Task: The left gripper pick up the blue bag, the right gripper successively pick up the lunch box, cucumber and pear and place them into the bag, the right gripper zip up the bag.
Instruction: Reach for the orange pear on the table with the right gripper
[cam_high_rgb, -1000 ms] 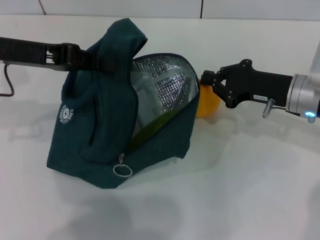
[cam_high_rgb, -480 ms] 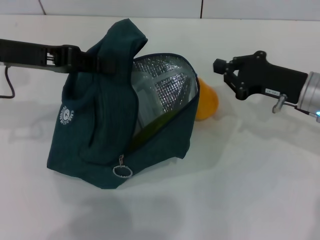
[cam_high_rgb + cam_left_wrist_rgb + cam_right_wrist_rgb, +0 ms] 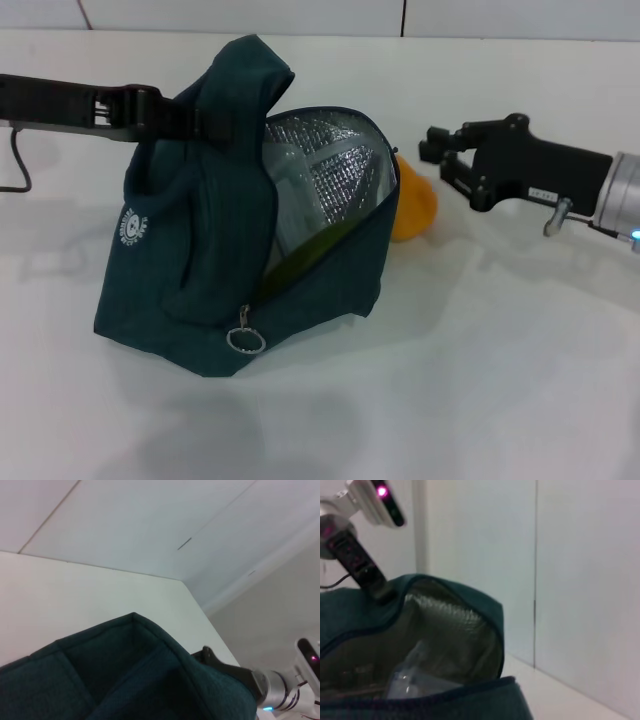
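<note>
The blue bag hangs tilted with its mouth open to the right, showing the silver lining. My left gripper is shut on the bag's top fabric by the handles and holds it up. The clear lunch box is inside; it also shows in the right wrist view. A green strip low in the opening looks like the cucumber. The orange-yellow pear sits on the table outside the bag, against its right side. My right gripper is shut and empty, just right of and above the pear.
The white table runs to a pale wall at the back. The ring zip pull hangs at the bag's low front end. The left wrist view shows bag fabric and the right arm beyond it.
My right gripper was at the pear, then drew away up and right, and has now come back slightly left. The pear stays beside the bag. The left arm and bag hardly moved.
</note>
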### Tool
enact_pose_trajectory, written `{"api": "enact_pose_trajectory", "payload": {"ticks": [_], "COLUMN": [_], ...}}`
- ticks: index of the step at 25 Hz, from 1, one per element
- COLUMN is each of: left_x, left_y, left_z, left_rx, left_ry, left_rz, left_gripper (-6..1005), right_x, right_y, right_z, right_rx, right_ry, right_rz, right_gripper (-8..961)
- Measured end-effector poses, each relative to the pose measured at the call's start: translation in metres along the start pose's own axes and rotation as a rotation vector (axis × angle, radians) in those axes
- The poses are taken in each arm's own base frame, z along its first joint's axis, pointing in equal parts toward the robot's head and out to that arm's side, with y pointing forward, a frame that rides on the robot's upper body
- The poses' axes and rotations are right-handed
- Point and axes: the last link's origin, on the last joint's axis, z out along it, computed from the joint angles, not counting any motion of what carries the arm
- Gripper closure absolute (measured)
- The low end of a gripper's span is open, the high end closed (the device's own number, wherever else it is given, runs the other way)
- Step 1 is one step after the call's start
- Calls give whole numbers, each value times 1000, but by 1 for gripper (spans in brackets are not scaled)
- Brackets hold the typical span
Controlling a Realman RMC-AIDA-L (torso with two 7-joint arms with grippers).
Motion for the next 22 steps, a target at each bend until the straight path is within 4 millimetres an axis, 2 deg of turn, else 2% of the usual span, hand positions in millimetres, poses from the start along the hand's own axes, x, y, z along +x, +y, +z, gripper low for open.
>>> {"api": "enact_pose_trajectory", "payload": {"ticks": [3, 14, 22], "left_x": [1, 2, 3], "left_y": [1, 1, 2], "left_z": [1, 2, 1], "left_rx": [-3, -4, -10], "left_ry": [0, 0, 6], "left_rz": [2, 14, 17], "left_gripper": [960, 960, 960], "right_x": [0, -4, -5], "right_y": [1, 2, -2], "right_z": [3, 16, 24], "right_rx": [-13, -56, -47], "right_ry": [18, 56, 87], "right_rz": [-14, -61, -75], "right_gripper": [930, 504, 494]}}
